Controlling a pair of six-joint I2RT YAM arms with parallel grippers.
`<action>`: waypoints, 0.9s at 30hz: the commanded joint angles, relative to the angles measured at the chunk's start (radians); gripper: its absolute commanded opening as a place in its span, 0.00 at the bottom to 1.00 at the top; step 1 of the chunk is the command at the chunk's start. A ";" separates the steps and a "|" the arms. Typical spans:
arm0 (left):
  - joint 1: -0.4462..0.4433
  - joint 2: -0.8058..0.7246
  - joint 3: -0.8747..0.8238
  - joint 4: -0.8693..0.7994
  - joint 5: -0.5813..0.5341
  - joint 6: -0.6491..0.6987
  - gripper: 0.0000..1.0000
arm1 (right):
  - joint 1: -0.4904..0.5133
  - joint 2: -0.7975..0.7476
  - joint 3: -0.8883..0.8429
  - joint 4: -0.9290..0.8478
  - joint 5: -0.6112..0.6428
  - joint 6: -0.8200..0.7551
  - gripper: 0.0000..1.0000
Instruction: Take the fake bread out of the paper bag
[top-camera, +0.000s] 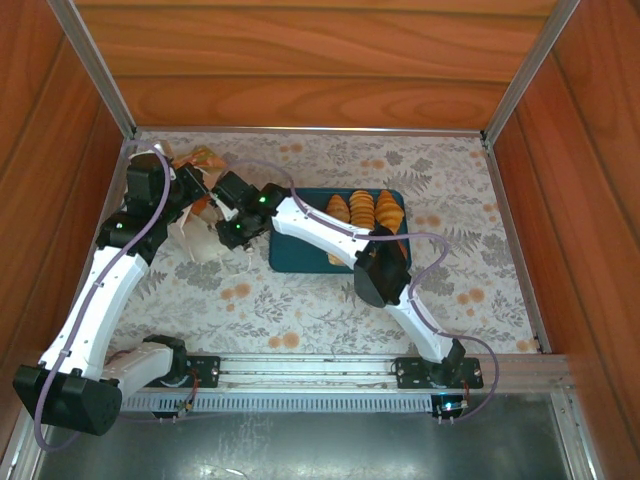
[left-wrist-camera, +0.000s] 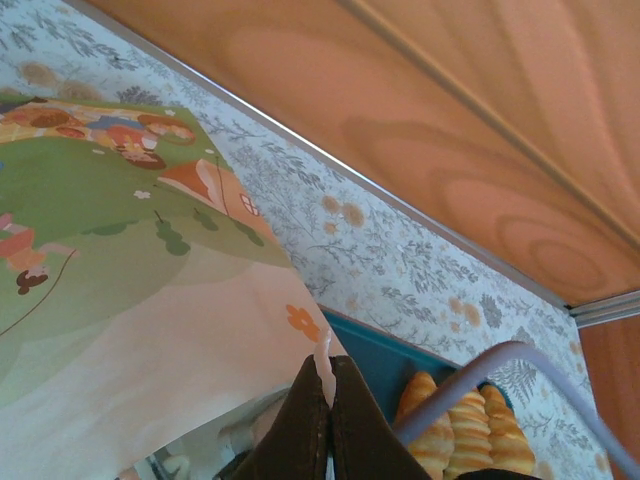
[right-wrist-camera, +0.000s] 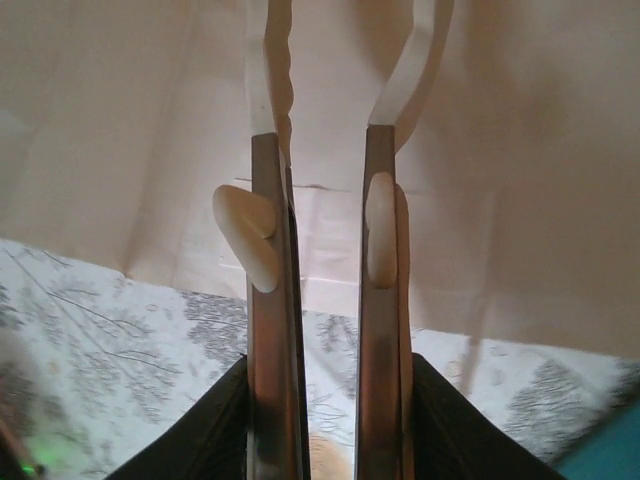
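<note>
Pinching the paper bag (top-camera: 195, 240) in the left gripper (left-wrist-camera: 328, 378), right gripper (right-wrist-camera: 335, 80) spread, empty at its mouth — some fake bread (top-camera: 362, 210) already on the tray (top-camera: 290, 257).

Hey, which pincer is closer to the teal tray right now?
Right. The right pincer is open at the bag, just left of the tray. The left pincer, shut on the bag, is farther left and back.

Three golden, ridged croissants (top-camera: 362, 210) line the tray's (top-camera: 290, 258) far edge; the white, green-printed bag (top-camera: 192, 238) sits tipped near the table's (top-camera: 480, 260) far-left corner.
</note>
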 joint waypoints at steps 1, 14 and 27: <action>-0.017 -0.010 0.034 -0.001 0.011 -0.034 0.00 | -0.012 -0.077 -0.117 0.218 -0.152 0.291 0.39; -0.031 -0.011 0.026 0.023 0.011 -0.067 0.00 | -0.051 -0.058 -0.245 0.578 -0.326 0.663 0.44; -0.050 0.003 0.025 0.039 0.023 -0.068 0.00 | -0.077 0.041 -0.152 0.578 -0.357 0.777 0.45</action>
